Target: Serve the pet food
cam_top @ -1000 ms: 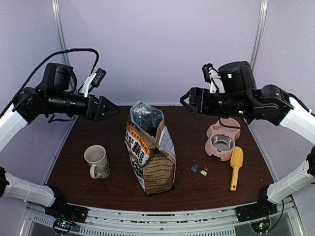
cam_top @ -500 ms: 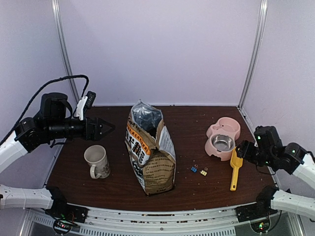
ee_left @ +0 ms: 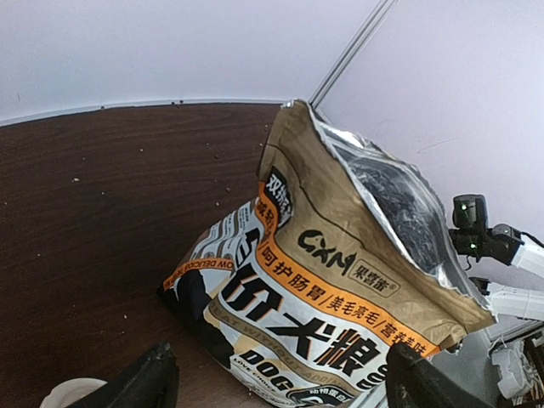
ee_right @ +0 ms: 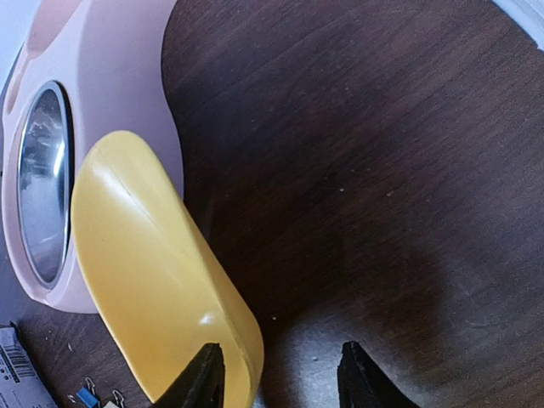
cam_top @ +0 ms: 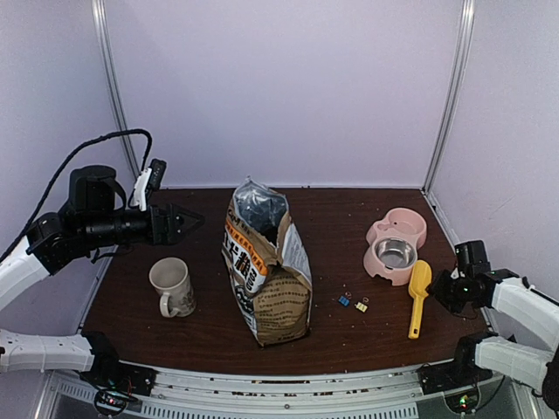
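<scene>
The brown paper dog food bag (cam_top: 266, 271) stands open at the table's middle, its foil mouth facing up; no kibble shows inside it. It fills part of the left wrist view (ee_left: 340, 280). My left gripper (cam_top: 186, 219) is open and empty, held in the air left of the bag, pointing at it (ee_left: 280, 387). A pink pet bowl (cam_top: 396, 253) with a steel insert stands at the right. A yellow scoop (cam_top: 418, 297) lies in front of it. My right gripper (cam_top: 441, 288) is open and low, just right of the scoop's head (ee_right: 153, 272), its left fingertip (ee_right: 206, 374) beside the rim.
A white mug (cam_top: 172, 286) stands left of the bag, below my left gripper. Small binder clips (cam_top: 354, 303) lie between the bag and the scoop. Pale crumbs dot the brown table (cam_top: 332, 218). The frame's posts and walls close in the back and sides.
My right arm has dropped from high above the bowl to table level beside the scoop. My left arm came down and back a little, then held still.
</scene>
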You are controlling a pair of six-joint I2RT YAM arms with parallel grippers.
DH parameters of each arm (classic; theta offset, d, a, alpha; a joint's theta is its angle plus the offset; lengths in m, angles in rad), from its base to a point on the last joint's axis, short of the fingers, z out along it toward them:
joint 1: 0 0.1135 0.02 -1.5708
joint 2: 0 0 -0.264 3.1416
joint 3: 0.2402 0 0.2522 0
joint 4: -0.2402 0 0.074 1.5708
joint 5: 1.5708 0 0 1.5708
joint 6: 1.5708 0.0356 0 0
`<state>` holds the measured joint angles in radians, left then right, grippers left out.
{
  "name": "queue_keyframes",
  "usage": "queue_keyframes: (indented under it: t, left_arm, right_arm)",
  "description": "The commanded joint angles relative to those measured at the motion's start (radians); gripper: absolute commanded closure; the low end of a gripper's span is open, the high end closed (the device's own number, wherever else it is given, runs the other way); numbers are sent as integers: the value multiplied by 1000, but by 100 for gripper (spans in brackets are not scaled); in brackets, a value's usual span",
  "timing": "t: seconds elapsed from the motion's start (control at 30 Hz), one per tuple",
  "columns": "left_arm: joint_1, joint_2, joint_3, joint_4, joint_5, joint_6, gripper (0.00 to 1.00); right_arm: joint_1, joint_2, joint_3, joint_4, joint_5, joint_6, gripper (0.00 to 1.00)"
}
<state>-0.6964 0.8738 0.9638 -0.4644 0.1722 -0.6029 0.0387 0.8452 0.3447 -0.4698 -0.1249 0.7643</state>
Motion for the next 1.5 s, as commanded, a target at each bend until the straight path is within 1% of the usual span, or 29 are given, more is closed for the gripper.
queue_keyframes:
  t: [0.0,0.1,0.2,0.33,0.43,0.63,0.73,0.87,0.97,1.03,1.1,1.17,1.23,1.33,1.47]
  left_arm:
    - [6,-18,-14,55,2,-12,13]
    - [6,-24,-23,55,-3,-17,13]
    - [6,-27,-25,52,-4,-20,13]
    - [6,-28,-21,45,-6,-19,13]
    - [6,-28,-16,43,-8,-17,13]
    - [6,-25,-10,40,-3,-16,13]
    - [6,-27,-3,32,-7,-10,13]
    - [6,-27,28,0,-19,12,13]
    - [6,-23,66,-33,-37,31,13]
    - [6,-14,96,-58,-47,42,13]
    - [6,0,130,-78,-44,46,14]
    - [2,17,160,-82,-29,35,15]
    - [-22,38,195,-82,-37,26,17]
    - [-101,85,255,-83,-79,19,17]
    - [-231,176,357,-109,-135,14,18]
  right_arm:
    - [-10,62,4,112,-73,-54,54]
    - [-9,88,-5,136,-73,-61,58]
    - [-10,109,-3,135,-72,-72,67]
    - [-10,114,-12,141,-70,-76,73]
    - [-10,115,-18,144,-70,-76,81]
    - [-10,95,-13,117,-48,-82,94]
    - [-10,53,10,73,-22,-87,100]
    - [-10,-32,82,-35,24,-117,100]
    - [-8,-108,166,-129,48,-162,100]
    - [-5,-143,228,-179,22,-206,100]
    - [10,-162,296,-215,-37,-250,100]
    - [57,-170,364,-254,-57,-276,100]
    - [164,-164,431,-287,-36,-292,100]
    - [358,-129,538,-328,68,-287,100]
    - [615,-22,684,-373,196,-284,100]
